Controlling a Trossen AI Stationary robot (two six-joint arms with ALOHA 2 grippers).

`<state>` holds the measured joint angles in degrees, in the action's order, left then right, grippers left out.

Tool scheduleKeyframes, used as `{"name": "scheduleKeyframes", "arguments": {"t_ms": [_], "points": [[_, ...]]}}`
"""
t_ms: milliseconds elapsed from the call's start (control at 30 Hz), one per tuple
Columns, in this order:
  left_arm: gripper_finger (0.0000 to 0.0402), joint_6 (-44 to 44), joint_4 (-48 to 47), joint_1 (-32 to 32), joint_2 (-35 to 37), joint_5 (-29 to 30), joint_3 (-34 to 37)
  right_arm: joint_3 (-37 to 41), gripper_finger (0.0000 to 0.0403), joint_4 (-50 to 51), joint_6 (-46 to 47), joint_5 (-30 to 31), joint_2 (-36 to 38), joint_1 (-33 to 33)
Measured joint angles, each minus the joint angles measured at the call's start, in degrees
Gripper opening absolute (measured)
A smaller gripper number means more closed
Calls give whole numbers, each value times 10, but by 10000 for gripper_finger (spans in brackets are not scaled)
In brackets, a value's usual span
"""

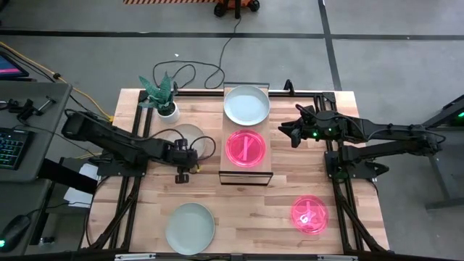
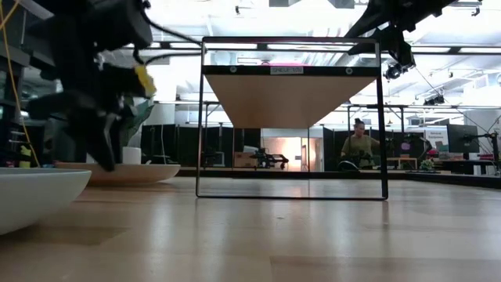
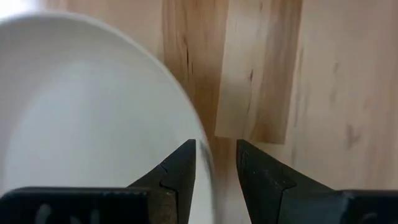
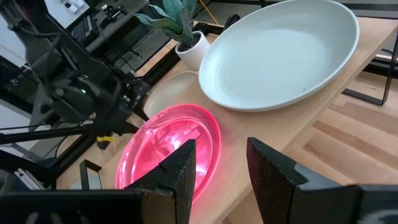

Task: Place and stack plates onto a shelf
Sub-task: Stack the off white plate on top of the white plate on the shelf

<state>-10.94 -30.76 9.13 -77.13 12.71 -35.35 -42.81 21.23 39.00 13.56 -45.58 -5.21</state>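
Pale plate (image 3: 93, 112) rim btwn left claw (image 3: 216, 163) fingers

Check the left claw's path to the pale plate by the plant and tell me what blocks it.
Nothing visible blocks it. The left claw is open at the edge of the pale plate, whose rim sits between its fingers in the left wrist view. The potted plant stands on the plate's far side, clear of the claw.

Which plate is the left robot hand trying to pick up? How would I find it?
Find the green plant at the table's far left corner. The plate sits just in front of its white pot, left of the shelf, with the left gripper straddling its rim. It is pale, not pink, and the other pale plate on the table lies alone at the near edge.
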Motion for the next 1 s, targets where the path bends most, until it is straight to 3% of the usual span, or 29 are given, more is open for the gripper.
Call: {"name": "scheduleKeyframes", "arguments": {"t_ms": [300, 567, 767, 1000], "points": [[102, -57, -1, 0, -69, 33, -3, 0, 126, 4, -3, 0, 0, 0], [9, -65, -25, -2, -43, -4, -41, 0, 126, 4, 0, -6, 6, 0], [3, -56, -122, -3, 24, -46, -117, 0, 126, 4, 0, -21, 14, 0], [2, -98, -245, -3, 80, -43, -259, 0, 126, 1, 39, -22, 21, 0]]}}
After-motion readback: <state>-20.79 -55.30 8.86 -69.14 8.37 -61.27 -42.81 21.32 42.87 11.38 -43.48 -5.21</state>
